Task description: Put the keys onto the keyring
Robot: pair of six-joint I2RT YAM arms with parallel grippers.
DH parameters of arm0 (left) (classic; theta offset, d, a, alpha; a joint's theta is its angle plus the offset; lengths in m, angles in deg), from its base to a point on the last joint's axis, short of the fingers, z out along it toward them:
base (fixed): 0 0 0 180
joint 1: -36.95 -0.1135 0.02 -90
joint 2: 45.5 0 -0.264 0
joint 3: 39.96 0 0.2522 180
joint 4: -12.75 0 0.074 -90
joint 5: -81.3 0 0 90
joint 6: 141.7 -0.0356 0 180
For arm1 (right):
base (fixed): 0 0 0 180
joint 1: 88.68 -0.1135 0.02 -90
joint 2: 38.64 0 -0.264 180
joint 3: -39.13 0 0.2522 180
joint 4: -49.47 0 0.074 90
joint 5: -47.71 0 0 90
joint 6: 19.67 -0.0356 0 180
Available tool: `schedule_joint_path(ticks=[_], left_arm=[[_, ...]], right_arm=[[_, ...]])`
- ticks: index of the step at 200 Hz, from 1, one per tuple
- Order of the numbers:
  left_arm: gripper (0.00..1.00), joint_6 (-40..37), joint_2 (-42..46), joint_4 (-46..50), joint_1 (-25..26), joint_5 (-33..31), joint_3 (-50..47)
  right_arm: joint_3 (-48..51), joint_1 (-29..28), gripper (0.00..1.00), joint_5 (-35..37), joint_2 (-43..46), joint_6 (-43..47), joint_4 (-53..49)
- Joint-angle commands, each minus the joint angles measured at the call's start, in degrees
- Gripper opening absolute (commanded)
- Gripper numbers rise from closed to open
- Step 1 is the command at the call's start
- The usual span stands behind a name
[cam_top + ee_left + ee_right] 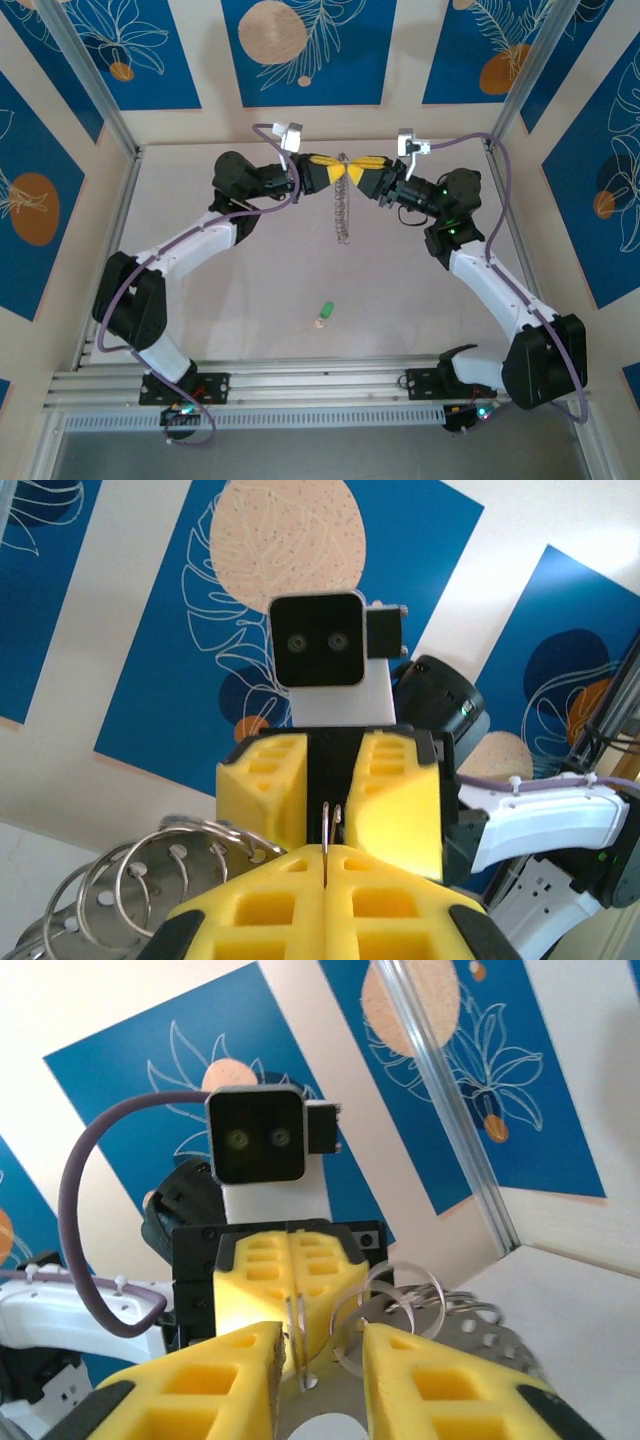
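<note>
The keyring point(343, 208), a string of grey metal rings, hangs down between my two grippers above the back of the table. My left gripper point(334, 172) is shut on its top ring; in the left wrist view the thin ring wire point(326, 830) stands out of the closed yellow fingers point(260, 910). My right gripper point(353, 175) faces it, open, and its fingers point(210, 1380) stand apart on either side of the ring wire point(296, 1345). More rings point(400, 1295) dangle beside them. The keys show as one small green-headed key point(325, 312) lying on the table, far below both grippers.
The table point(240, 300) is a pale board walled by blue-patterned panels and aluminium posts point(95, 80). A slotted rail point(320, 385) runs along the near edge between the arm bases. The right arm's purple cable point(505, 200) loops near the right post.
</note>
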Motion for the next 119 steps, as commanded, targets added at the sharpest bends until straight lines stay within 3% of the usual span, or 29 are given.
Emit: schedule_joint_path(ticks=[1, 46, 92, 119], left_arm=[[0.00, -5.8, 1.2, 4.9, 0.7, 3.8, 4.0], [0.00, -20.7, 2.0, 28.4, 0.3, 10.0, 11.6], [0.00, -42.2, 1.4, 60.6, 0.4, 12.2, 22.1], [0.00, -52.3, 0.5, 74.9, 0.4, 11.4, 27.2]], right_arm=[[1.5, 3.5, 0.32, 1.0, 4.0, 1.7, -5.9], [1.3, 7.9, 0.34, -3.6, 9.2, 8.1, -18.1], [-0.4, 9.1, 0.35, -12.3, 8.9, 10.7, -19.9], [-1.7, 8.8, 0.34, -17.3, 7.7, 10.6, -18.6]])
